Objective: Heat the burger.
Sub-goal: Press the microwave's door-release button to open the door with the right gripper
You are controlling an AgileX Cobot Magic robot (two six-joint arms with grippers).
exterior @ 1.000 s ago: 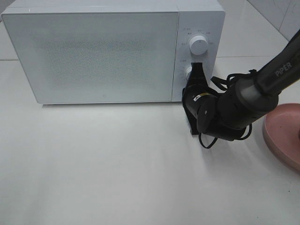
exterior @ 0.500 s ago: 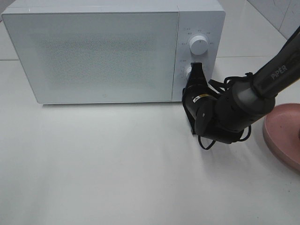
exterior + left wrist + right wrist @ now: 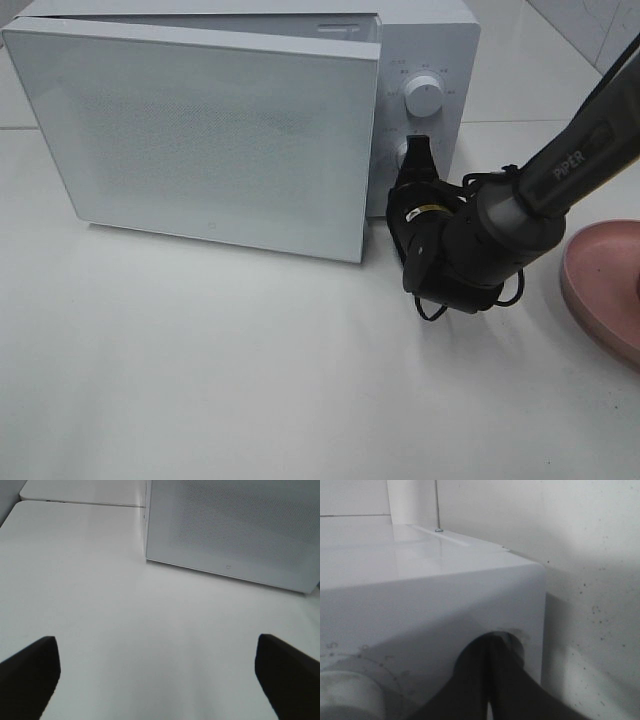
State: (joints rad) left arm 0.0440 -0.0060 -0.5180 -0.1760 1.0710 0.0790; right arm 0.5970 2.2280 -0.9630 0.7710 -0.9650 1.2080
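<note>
The burger is out of view in every view. A white microwave (image 3: 425, 40) stands at the back of the table, its door (image 3: 210, 130) swung partly out on its left hinge. My right gripper (image 3: 417, 148) is shut, its tips pressed on the lower round button of the control panel, below the upper dial (image 3: 424, 97). The right wrist view shows those closed fingertips (image 3: 492, 652) inside the button's recess. My left gripper (image 3: 157, 680) is open over bare table, nothing between its fingers (image 3: 30, 672), facing the door (image 3: 235, 525).
A round pink plate (image 3: 610, 290) lies at the table's right edge, beside my right arm. The right arm's dark wrist and cables (image 3: 465, 250) sit just in front of the microwave's right corner. White table (image 3: 250, 380) stretches in front.
The microwave door has popped open and swung out at its right edge. My right gripper has stayed on the lower button; its arm shifted slightly.
</note>
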